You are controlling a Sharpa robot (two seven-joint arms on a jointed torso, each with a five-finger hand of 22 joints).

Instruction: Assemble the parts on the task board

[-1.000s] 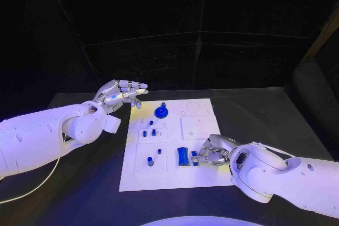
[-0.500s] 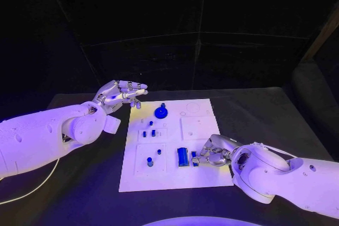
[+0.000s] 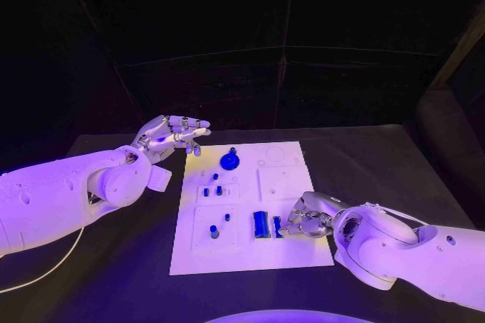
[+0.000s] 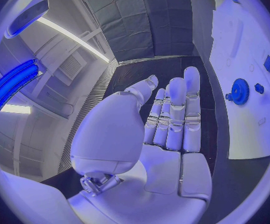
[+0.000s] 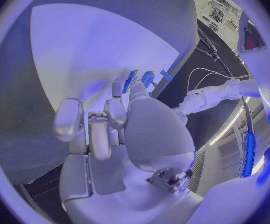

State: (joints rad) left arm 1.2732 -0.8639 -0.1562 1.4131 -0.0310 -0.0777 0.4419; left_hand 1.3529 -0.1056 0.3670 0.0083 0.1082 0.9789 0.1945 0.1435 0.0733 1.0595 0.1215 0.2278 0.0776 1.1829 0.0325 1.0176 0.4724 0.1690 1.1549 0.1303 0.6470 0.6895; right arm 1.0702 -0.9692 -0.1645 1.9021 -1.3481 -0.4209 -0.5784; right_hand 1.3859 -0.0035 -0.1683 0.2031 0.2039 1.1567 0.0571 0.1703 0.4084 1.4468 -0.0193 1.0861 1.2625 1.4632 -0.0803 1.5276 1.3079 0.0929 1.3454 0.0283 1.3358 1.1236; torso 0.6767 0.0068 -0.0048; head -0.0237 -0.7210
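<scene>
Over the tabletop's left side, the left hand (image 3: 172, 135) stays raised, fingers apart, holding nothing. On the task board (image 3: 286, 256), the right hand (image 3: 306, 223) has eased slightly away from the upright blue parts (image 3: 263, 224), fingers curled; whether it grips one, I cannot tell.

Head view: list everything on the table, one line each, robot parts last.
Table: one, black, under everything.
Task board: one, white, table's middle.
Round part: one, blue, board's far end.
Small parts: several, blue, board's left half.
Long parts: two, blue, side by side, near half, beside the right robot hand.
Left robot hand: silver, raised off the board's far left corner, holding nothing.
Right robot hand: silver, fingers at the long parts; grip unclear.
</scene>
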